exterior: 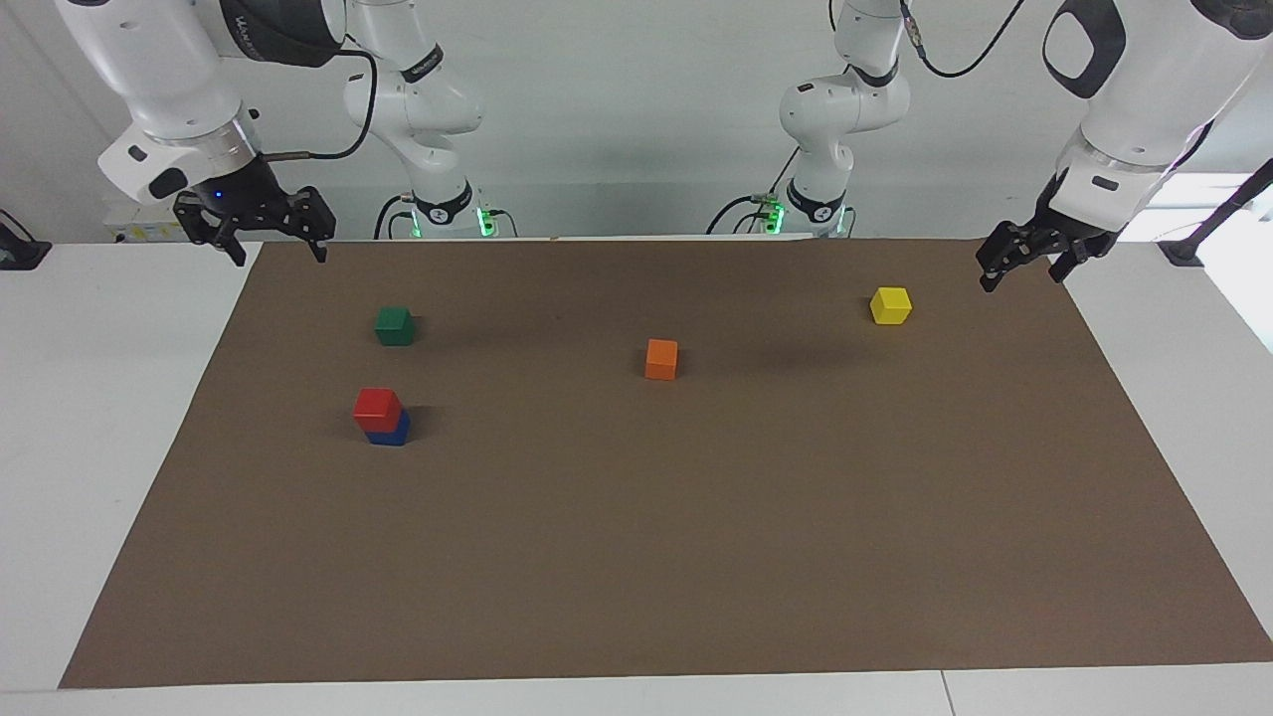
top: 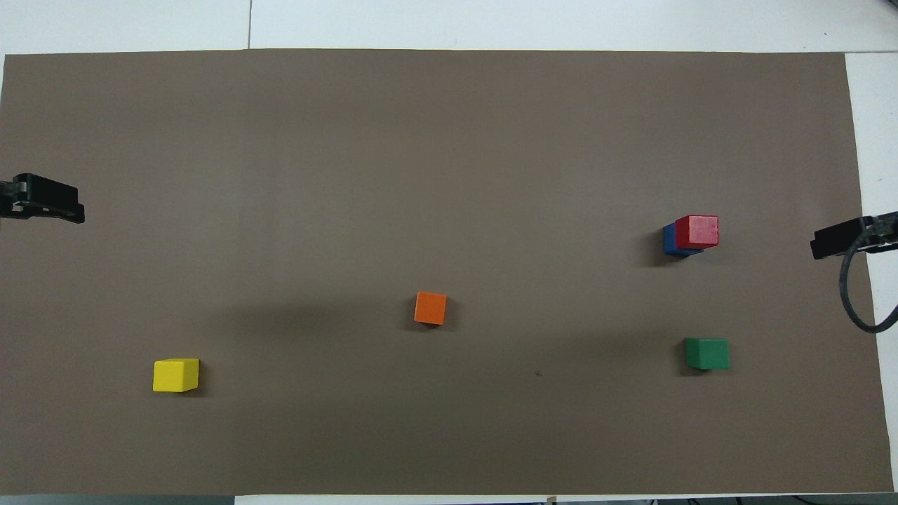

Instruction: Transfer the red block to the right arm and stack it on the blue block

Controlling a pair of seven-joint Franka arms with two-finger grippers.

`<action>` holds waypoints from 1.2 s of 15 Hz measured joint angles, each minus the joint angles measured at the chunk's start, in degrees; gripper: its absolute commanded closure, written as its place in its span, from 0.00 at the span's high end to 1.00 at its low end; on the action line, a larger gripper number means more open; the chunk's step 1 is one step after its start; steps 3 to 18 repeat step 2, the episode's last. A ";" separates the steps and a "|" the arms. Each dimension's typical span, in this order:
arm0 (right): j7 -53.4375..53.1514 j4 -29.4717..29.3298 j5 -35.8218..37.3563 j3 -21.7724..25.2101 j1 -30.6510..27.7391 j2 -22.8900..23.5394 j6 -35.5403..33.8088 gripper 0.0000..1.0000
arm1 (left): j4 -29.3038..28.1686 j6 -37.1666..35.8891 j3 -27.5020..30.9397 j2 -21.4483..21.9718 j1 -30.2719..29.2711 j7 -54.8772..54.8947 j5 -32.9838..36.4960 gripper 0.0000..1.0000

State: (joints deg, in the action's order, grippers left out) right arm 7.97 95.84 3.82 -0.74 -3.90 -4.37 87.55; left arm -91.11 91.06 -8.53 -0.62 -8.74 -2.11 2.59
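Writing is scarce on your rig: the only lettering you can spot is a small dark band on each arm's link near the bases, too small to read, and none of the cubes carries a label. You have no container on the tabletop (exterior: 60, 418); everything sits on the brown mat (exterior: 696, 557) that covers most of it. Your red block (exterior: 377, 406) rests on top of the blue block (exterior: 390, 433), turned slightly askew so a strip of blue shows beneath it, toward the right arm's end of the mat. You will find the green cube (exterior: 394, 325) near that stack and nearer to the robots. The orange cube (exterior: 661, 359) sits about mid-mat, well apart from the rest, and the yellow cube (exterior: 890, 305) lies toward the left arm's end, close to the robots' edge. Your right gripper (exterior: 269, 234), with a small blue light at its wrist, hangs over the mat's edge at its own end, its fingers (exterior: 320, 249) spread apart and holding nothing. Your left gripper (exterior: 1024, 261) hangs over the mat's edge at the other end, just past the yellow cube, its fingers (exterior: 987, 278) likewise released and empty. From overhead you see only the dark tips of both grippers at the 2 ends of the mat, each well clear of the 5 cubes.
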 measured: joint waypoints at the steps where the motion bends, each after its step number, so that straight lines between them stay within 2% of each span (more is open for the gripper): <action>1: 0.00 0.00 -0.10 0.03 -0.06 -0.02 0.00 1.00 | 0.00 0.00 0.00 0.00 0.00 0.00 0.00 1.00; 18: 0.00 0.00 -0.20 0.05 -0.10 -0.02 0.00 1.00 | 0.00 0.00 0.00 0.00 0.00 0.00 0.00 1.00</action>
